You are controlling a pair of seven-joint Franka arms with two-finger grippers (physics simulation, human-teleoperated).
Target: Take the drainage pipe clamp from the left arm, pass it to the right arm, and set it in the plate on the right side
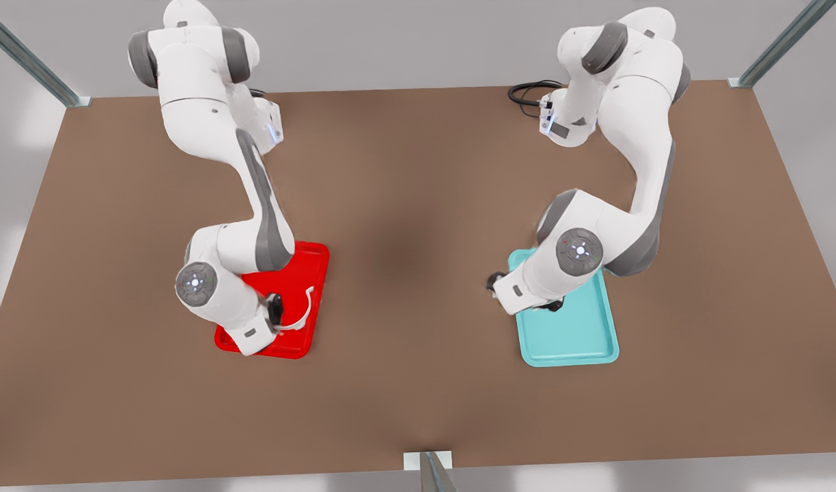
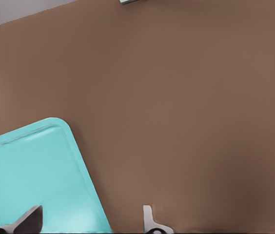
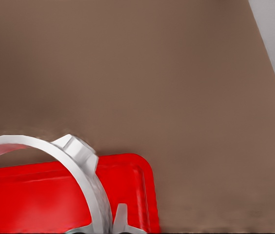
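Observation:
The white half-ring drainage pipe clamp (image 1: pixel 303 309) hangs over the near part of the red plate (image 1: pixel 315 256) on the front view's left. My right gripper (image 1: pixel 276 311) is shut on one end of it. In the right wrist view the clamp (image 3: pixel 86 165) arcs up from the right gripper (image 3: pixel 106 225), with the plate (image 3: pixel 40 200) right beneath. My left gripper (image 1: pixel 524 294) hovers over the far end of the teal tray (image 1: pixel 575 335) on the front view's right. In the left wrist view the left gripper (image 2: pixel 88 222) is open and holds nothing, one finger above the tray (image 2: pixel 35 170), the other above bare table.
The brown table (image 1: pixel 418 205) has bare room between the two trays and in front of them. Metal frame posts stand at the far corners (image 1: pixel 739 82) and at the middle of the near edge (image 1: pixel 428 465). A black cable (image 1: pixel 527 92) loops by one arm's base.

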